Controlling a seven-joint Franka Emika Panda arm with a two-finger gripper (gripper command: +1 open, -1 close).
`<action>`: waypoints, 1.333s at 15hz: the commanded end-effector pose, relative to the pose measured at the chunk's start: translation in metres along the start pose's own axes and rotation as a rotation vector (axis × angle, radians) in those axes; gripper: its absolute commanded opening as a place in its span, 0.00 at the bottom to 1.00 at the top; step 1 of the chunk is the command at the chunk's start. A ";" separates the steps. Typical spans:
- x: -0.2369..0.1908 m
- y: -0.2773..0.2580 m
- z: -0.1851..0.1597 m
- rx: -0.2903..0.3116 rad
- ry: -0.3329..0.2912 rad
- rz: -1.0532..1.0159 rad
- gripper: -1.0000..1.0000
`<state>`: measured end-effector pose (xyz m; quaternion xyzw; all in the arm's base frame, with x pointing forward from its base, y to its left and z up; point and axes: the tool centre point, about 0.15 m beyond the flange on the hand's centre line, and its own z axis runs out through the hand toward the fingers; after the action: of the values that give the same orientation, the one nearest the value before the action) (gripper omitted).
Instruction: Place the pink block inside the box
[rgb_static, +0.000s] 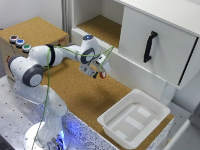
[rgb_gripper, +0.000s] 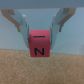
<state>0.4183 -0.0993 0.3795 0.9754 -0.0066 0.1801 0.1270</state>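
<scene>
The pink block (rgb_gripper: 39, 44) is a small pinkish-red cube with a black letter N on its face. It sits between my two fingers, held above the cork surface. In the exterior view the block (rgb_static: 102, 75) is a tiny red spot at the tip of my gripper (rgb_static: 100, 73), which hangs over the cork table near the white cabinet. The gripper (rgb_gripper: 40, 36) is shut on the block. The box (rgb_static: 134, 118) is a shallow white tub with raised rectangles on its floor, at the exterior view's lower right, well apart from the gripper.
A white cabinet with a black handle (rgb_static: 149, 46) stands at the back right, with an open cork-lined shelf (rgb_static: 100, 27). A brown cork-topped box with coloured buttons (rgb_static: 20, 42) stands at the exterior view's left. A green cable (rgb_static: 50, 75) hangs along the arm.
</scene>
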 end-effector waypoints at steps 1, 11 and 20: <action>-0.005 0.070 -0.020 0.090 0.109 -0.129 0.00; -0.037 0.195 0.001 0.122 0.000 -0.112 0.00; -0.037 0.323 0.124 0.267 -0.061 -0.222 0.00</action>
<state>0.3510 -0.3507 0.3780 0.9736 0.0731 0.1885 0.1063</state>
